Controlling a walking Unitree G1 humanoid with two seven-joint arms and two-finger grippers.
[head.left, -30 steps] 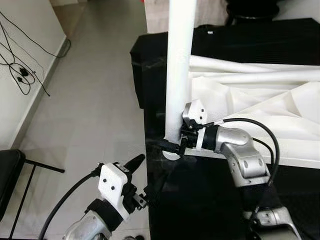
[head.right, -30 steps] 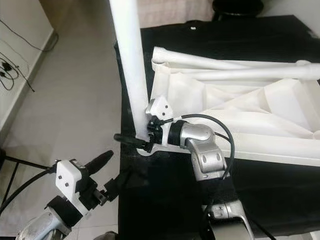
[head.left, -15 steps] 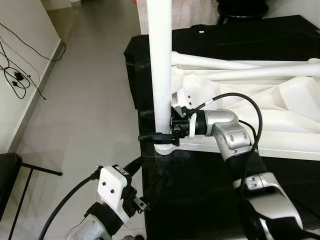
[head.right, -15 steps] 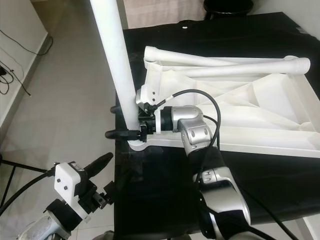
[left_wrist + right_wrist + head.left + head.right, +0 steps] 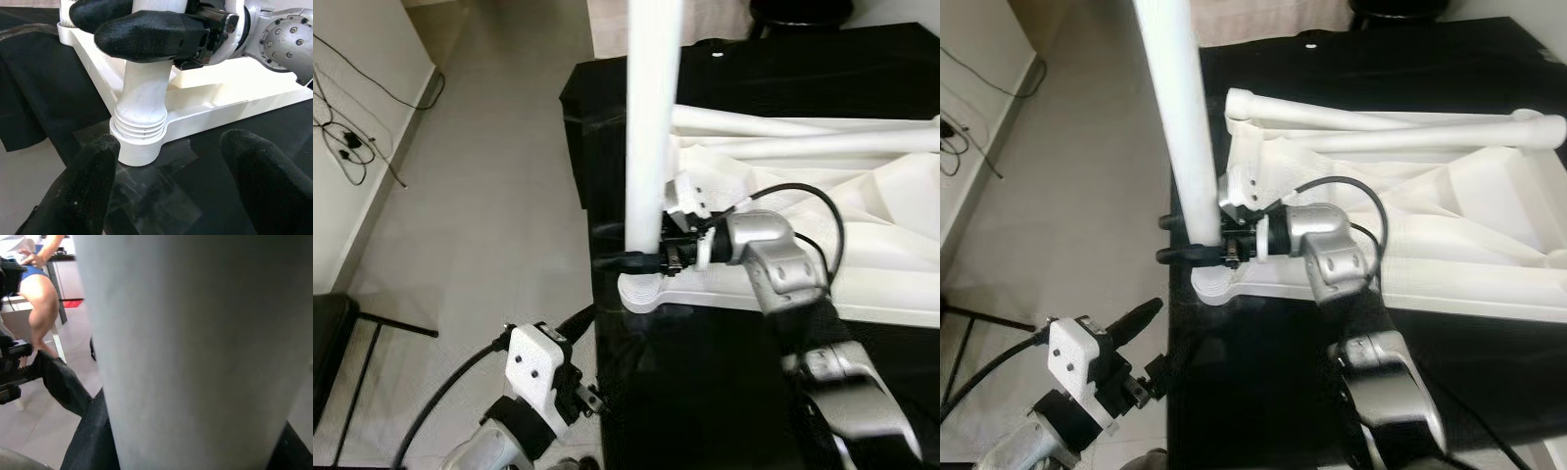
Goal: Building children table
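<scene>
A white children's table top (image 5: 901, 225) lies upside down on a black-covered table (image 5: 705, 392). One white leg (image 5: 646, 147) stands upright in the near-left corner socket (image 5: 139, 147), its ribbed base just above the socket. My right gripper (image 5: 1180, 238) is shut on this leg low down, one black finger (image 5: 146, 34) across its front. Two more white legs (image 5: 1381, 122) lie loose inside the table top. My left gripper (image 5: 171, 196) hangs open at the table's left edge, facing the socket and touching nothing.
Grey floor (image 5: 489, 196) runs along the table's left side, with cables (image 5: 342, 137) by the wall and a black chair (image 5: 328, 333) at the near left. A seated person's leg (image 5: 41, 298) shows beyond the held table leg.
The camera has shifted a little. My right gripper stays shut on the upright leg at the corner socket. My left gripper stays low by the table edge.
</scene>
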